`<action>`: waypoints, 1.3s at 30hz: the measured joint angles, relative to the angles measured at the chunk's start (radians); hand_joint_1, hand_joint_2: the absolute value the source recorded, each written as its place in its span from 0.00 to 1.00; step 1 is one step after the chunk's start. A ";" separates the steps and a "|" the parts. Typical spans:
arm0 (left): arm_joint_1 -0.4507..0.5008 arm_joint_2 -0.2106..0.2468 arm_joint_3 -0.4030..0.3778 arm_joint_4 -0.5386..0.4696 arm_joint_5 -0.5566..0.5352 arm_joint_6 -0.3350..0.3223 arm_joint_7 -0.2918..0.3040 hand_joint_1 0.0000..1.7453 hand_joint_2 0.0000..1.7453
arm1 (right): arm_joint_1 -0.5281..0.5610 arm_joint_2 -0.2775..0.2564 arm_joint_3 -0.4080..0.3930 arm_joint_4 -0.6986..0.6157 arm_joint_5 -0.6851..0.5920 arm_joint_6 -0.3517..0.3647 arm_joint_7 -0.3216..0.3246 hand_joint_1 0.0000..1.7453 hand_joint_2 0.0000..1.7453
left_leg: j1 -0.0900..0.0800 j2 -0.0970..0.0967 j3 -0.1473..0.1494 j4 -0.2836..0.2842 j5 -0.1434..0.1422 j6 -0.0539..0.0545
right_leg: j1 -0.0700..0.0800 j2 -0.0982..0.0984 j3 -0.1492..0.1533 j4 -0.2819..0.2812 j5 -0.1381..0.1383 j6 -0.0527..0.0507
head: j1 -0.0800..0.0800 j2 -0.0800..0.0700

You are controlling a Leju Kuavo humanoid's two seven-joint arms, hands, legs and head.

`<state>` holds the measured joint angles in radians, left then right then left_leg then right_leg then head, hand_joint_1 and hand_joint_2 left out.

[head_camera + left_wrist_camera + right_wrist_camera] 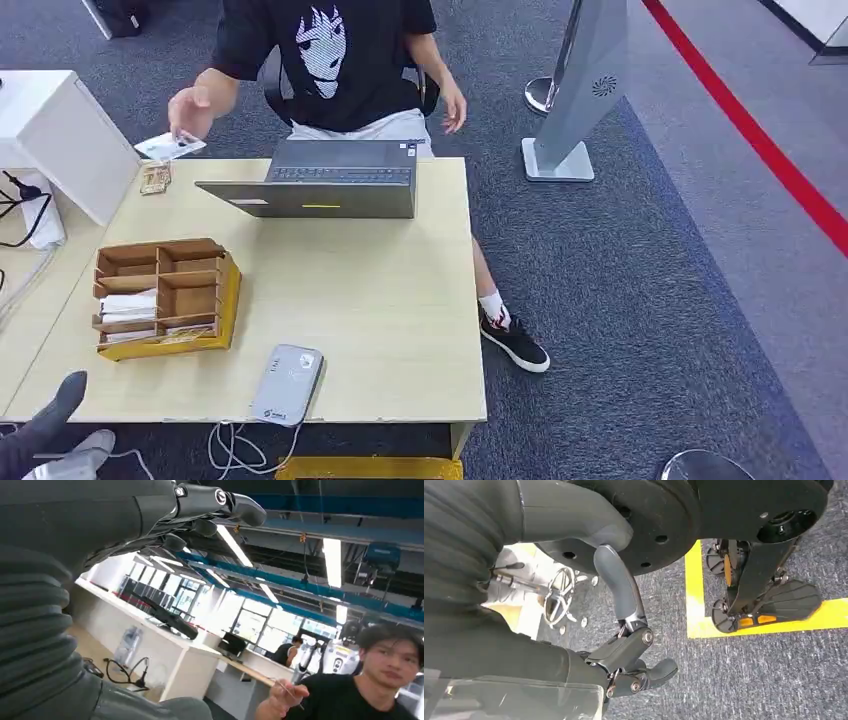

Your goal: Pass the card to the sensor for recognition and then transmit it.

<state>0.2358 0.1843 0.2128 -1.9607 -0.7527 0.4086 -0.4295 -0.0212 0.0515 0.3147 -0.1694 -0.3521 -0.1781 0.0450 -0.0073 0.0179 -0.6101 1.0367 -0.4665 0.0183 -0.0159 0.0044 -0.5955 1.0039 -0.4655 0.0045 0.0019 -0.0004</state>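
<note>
While your left hand (45,430) sits low by the near-left corner of the table (390,300) with nothing in it, fingers loosely apart in the wrist view, your right hand (634,665) hangs down by the floor, fingers curled partway and holding nothing. So neither hand has the card (170,146) yet: a person (330,50) seated across the table is pinching it and holding it out over the far-left corner, just above a small stack of cards (155,179). I'd say the step right now is the pickup, so bring the left hand up and across, past the wooden organizer (165,295), and spread the fingers wider before you reach the card. Come at it edge-on and pinch a free end away from the person's fingers. The grey sensor (288,384) sits at the near edge, so keep the card flat for swinging it back there, and steer clear of the laptop (330,180).
</note>
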 joint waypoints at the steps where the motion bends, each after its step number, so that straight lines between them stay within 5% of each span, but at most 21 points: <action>1: -0.020 0.013 -0.007 0.024 -0.019 -0.002 0.012 0.00 1.00 | -0.002 -0.001 0.003 0.000 0.002 0.002 0.000 0.00 1.00 | 0.000 0.000 0.000 0.000 0.000 0.000 | 0.000 0.000 0.001 0.000 0.000 0.000 | 0.000 0.000; 23: -0.421 0.222 -0.140 0.533 -0.370 0.013 0.217 0.01 1.00 | -0.014 -0.010 0.038 0.000 0.033 0.023 0.018 0.00 1.00 | 0.000 0.003 0.000 0.000 0.000 -0.001 | 0.000 0.004 0.000 0.001 0.001 -0.001 | -0.001 0.000; 24: -0.448 0.230 -0.146 0.562 -0.385 0.017 0.225 1.00 1.00 | -0.014 -0.010 0.039 0.000 0.034 0.023 0.018 0.00 1.00 | 0.000 0.002 0.000 0.000 0.000 -0.001 | 0.000 0.004 0.000 0.001 0.001 -0.001 | 0.002 0.000; 39: -0.719 0.331 -0.201 0.950 -0.563 0.084 0.375 1.00 1.00 | -0.025 -0.015 0.076 0.000 0.053 0.033 0.036 0.00 1.00 | 0.001 0.003 0.000 0.000 0.002 -0.002 | 0.001 0.005 0.000 0.001 0.002 -0.002 | 0.002 0.000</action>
<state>-0.4831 0.5154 0.0114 -1.0104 -1.3154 0.4925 -0.0549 -0.0467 0.0362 0.3910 -0.1690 -0.2987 -0.1450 0.0813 -0.0060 0.0207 -0.6102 1.0369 -0.4650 0.0162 -0.0149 0.0092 -0.5953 1.0050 -0.4633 0.0022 0.0034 -0.0004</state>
